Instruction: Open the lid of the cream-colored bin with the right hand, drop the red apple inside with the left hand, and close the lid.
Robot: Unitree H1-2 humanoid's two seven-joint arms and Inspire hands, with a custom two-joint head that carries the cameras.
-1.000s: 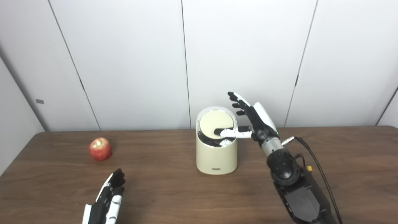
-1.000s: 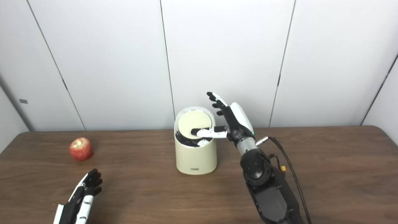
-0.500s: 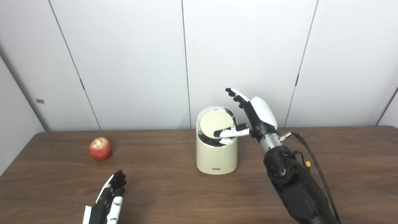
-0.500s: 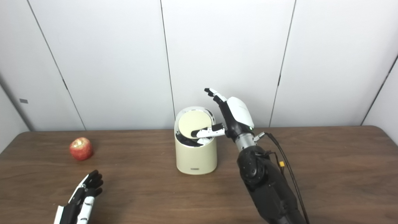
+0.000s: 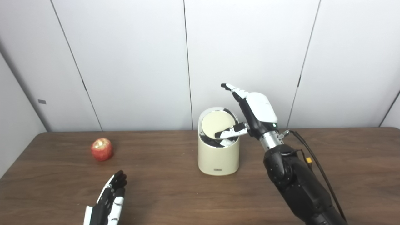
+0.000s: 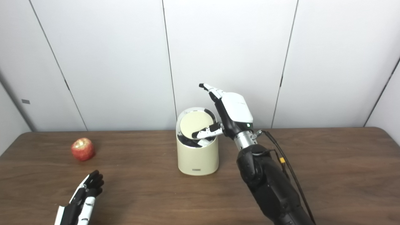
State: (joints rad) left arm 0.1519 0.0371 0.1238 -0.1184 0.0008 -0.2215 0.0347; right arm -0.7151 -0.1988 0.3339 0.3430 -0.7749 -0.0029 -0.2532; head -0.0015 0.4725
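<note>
The right robot hand (image 5: 254, 114) stands spread beside the cream-colored bin (image 5: 218, 156), its thumb laid across the closed lid (image 5: 217, 124), which has a glossy dark rim at the near edge. The red apple (image 5: 101, 149) sits on the worktop (image 5: 175, 193) far left of the bin, and the left robot hand (image 5: 107, 204) lies spread and empty near the front edge. The thumb alone looks a thin hold: it may slip and leave the lid still shut, or a sideways push may tip the bin.
</note>
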